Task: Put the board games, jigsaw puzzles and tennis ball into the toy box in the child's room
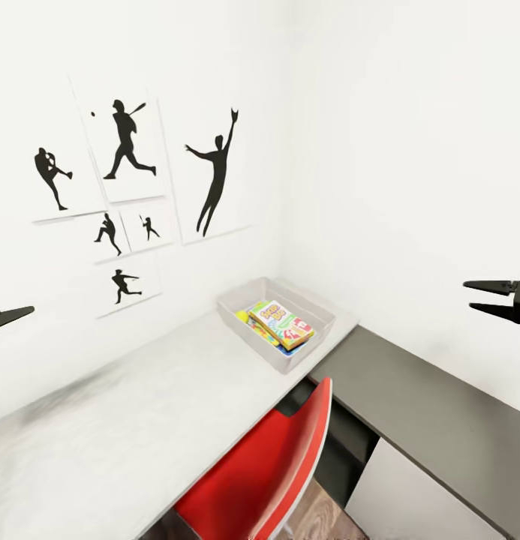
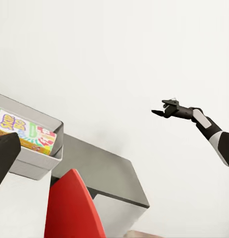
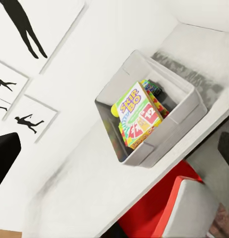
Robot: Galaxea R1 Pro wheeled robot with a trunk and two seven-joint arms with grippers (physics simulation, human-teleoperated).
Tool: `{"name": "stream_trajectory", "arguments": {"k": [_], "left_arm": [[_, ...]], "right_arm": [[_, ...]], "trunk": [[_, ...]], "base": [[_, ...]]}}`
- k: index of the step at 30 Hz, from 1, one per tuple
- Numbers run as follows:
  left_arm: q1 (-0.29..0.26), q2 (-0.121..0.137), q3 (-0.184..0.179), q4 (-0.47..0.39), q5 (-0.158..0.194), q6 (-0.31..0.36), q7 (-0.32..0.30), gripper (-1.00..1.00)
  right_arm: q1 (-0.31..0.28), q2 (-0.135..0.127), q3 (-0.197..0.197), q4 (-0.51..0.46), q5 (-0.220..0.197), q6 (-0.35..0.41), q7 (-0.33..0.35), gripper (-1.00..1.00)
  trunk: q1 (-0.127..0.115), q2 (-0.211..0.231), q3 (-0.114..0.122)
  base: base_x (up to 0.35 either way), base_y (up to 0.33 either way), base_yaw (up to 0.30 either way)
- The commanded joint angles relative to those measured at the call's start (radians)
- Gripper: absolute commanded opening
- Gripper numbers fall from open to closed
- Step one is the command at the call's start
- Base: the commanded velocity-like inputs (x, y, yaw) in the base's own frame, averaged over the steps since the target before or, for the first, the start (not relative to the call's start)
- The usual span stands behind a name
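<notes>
Grey and shallow, the toy box (image 1: 284, 352) sits at the far right end of the light table (image 1: 139, 420), in the corner where the two white walls meet. Inside it a yellow-red-green board game (image 1: 281, 324) lies on top, tilted a little, its lid reading "Skip-Bo" in the right wrist view (image 3: 138, 120). Under its far edge, multicoloured jigsaw pieces (image 3: 155, 89) peek out, and a bit of the yellow-green ball (image 1: 241, 316) shows at the box's left side, beside the game. More than that I cannot make out in the box.

To the right, the lower dark-grey counter (image 1: 432, 427) joins the table at the corner. A red chair (image 1: 267, 472) stands pushed in at the near edge of the table, below the box.

The right gripper (image 1: 481, 297) hangs in the air at the right, well apart from the box, its two fingers spread and empty. Of the left gripper (image 1: 12, 315), one dark fingertip shows at the left; I cannot tell how far it is spread.

Black sports silhouettes (image 1: 128, 142) hang on the left wall above the table.
</notes>
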Motion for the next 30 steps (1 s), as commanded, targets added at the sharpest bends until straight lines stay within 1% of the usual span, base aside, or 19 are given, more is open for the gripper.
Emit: {"name": "stream_trajectory", "arguments": {"k": [1,7,12,19,30], "left_arm": [[-0.001,0.0,0.0,0.0,0.0,0.011,-0.003,1.0],[-0.001,0.0,0.0,0.0,0.001,0.011,-0.003,1.0],[-0.001,0.0,0.0,0.0,0.002,0.011,-0.003,1.0],[-0.001,0.0,0.0,0.0,0.001,0.011,-0.003,1.0],[-0.001,0.0,0.0,0.0,0.002,0.011,-0.003,1.0]], "right_arm": [[-0.003,-0.001,0.004,0.006,0.001,0.002,0.006,1.0],[-0.003,-0.001,0.004,0.017,0.002,0.002,0.006,1.0],[-0.003,-0.001,0.004,0.022,0.002,0.002,0.006,1.0],[-0.003,-0.001,0.004,0.041,0.006,0.002,0.006,1.0],[-0.003,-0.001,0.004,0.081,0.007,0.002,0.006,1.0]], "trunk": [[0.001,-0.002,-0.001],[0.001,-0.002,0.008],[0.001,-0.002,0.015],[0.001,-0.002,0.025],[0.001,-0.002,0.04]], "base": [[-0.042,0.028,-0.21],[-0.045,0.011,-0.21],[-0.153,0.002,-0.21],[-0.265,-0.014,-0.21],[-0.297,-0.079,-0.21]]}}
